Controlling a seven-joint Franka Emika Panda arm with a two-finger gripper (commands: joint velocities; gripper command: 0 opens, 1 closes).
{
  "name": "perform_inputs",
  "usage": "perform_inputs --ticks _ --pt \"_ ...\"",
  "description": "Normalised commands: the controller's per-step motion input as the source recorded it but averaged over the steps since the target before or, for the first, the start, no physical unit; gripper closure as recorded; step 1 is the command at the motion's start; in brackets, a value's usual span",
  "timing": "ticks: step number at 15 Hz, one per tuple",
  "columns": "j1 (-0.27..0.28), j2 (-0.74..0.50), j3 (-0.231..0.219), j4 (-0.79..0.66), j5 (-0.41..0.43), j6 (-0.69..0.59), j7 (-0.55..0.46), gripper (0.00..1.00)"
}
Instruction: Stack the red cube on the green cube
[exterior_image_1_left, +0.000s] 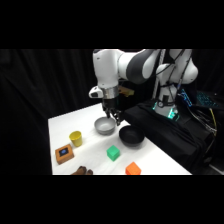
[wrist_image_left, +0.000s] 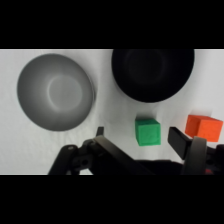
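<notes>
Now the side view alone takes in the white arm's gripper (exterior_image_1_left: 114, 118) hanging over the table beside the round grey bowl (exterior_image_1_left: 104, 126), plus a yellow cup (exterior_image_1_left: 75, 138) and a flat brown block with a blue mark (exterior_image_1_left: 64, 153). From the wrist, the fingers (wrist_image_left: 180, 141) stand spread wide, holding nothing. Between them sits the small green cube (wrist_image_left: 148, 131), matte and plain-faced, with the orange-red cube (wrist_image_left: 204, 127) just beside it, apart, below the glossy black bowl (wrist_image_left: 152, 74).

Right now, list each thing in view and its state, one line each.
gripper: open, empty, above the table
red cube: on the table, unstacked
green cube: on the table, nothing on it
grey bowl: upright, empty
black bowl: upright, empty
yellow cup: upright
</notes>
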Motion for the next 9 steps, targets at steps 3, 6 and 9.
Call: perform_inputs --ticks 3,6,9 --pt "0.129 -0.13 0.088 -0.19 0.02 0.19 0.3 0.0" --pt "0.131 -0.08 0.082 -0.16 0.012 0.27 0.33 0.0" --pt "0.129 -0.01 0.076 -0.11 -0.008 0.28 0.31 0.0"
